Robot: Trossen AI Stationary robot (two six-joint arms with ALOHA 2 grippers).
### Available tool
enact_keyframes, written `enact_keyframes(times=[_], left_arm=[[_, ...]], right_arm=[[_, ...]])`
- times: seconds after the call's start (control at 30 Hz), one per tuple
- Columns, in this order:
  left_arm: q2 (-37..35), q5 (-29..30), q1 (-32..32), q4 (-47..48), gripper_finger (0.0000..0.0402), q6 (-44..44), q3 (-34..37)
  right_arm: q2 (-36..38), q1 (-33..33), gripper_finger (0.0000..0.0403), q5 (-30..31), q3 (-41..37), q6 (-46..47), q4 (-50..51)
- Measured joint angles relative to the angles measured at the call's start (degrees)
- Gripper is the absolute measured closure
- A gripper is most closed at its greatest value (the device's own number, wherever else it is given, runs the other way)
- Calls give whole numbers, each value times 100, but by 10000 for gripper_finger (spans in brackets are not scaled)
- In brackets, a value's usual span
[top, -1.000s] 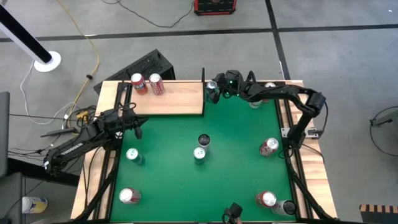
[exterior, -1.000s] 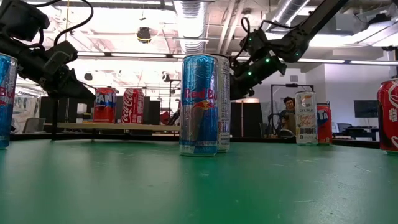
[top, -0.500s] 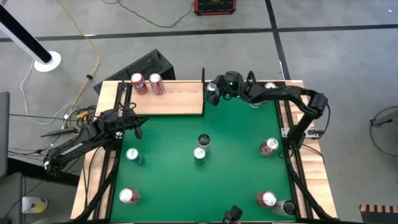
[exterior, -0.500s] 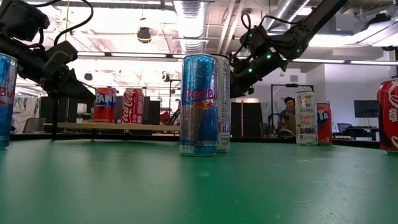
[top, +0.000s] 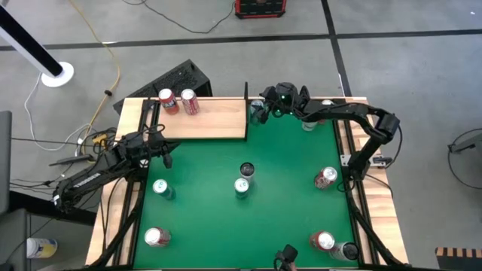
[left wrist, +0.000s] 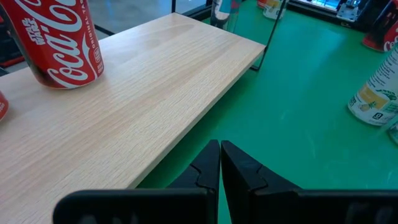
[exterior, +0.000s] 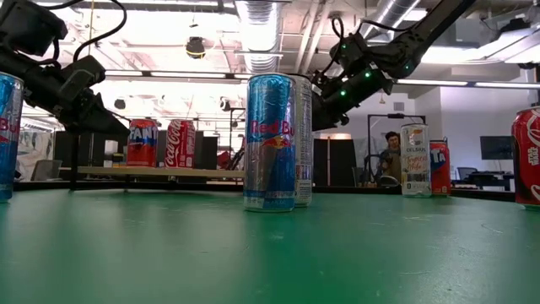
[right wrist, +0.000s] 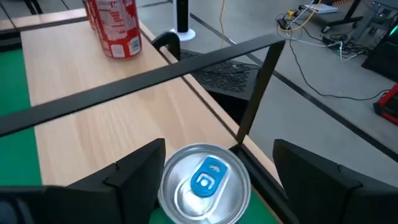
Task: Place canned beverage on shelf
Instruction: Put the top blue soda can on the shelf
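Two cans (top: pixel 177 102) on shelf (top: pixel 211 119), blue-tabbed can (right wrist: pixel 205 183) between right gripper (right wrist: pixel 211 180) visible in wrist and high views

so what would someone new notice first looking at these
Probably the right gripper at the table's far edge, its open fingers straddling a silver can with a blue tab, just beside the end of the pale-wood shelf board. Next, the two red soda cans standing at the shelf's other end. In the low view a tall blue-and-silver Red Bull can fills the middle of the green felt tabletop.
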State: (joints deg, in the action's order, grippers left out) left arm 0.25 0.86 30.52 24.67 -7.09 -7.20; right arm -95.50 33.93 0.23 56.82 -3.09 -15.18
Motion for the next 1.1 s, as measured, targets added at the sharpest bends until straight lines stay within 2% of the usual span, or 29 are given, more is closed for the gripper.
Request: enact_keyframes(times=[0.33, 0.7, 0.8, 0.97, 1.1], left_arm=[[0, 0, -1, 0, 402, 0, 0], [0, 0, -1, 0, 402, 0, 0], [0, 0, -2, 0, 402, 0, 0], [0, 0, 0, 0, 402, 0, 0], [0, 0, -1, 0, 402, 0, 0]], right_arm=[[-321, -48, 81, -22, 4, 22, -16], [-330, -67, 82, -24, 6, 104, -16], [-330, -39, 92, -24, 6, 135, 23], [-330, -39, 134, -13, 6, 157, 27], [-302, -39, 138, -17, 9, 201, 53]])
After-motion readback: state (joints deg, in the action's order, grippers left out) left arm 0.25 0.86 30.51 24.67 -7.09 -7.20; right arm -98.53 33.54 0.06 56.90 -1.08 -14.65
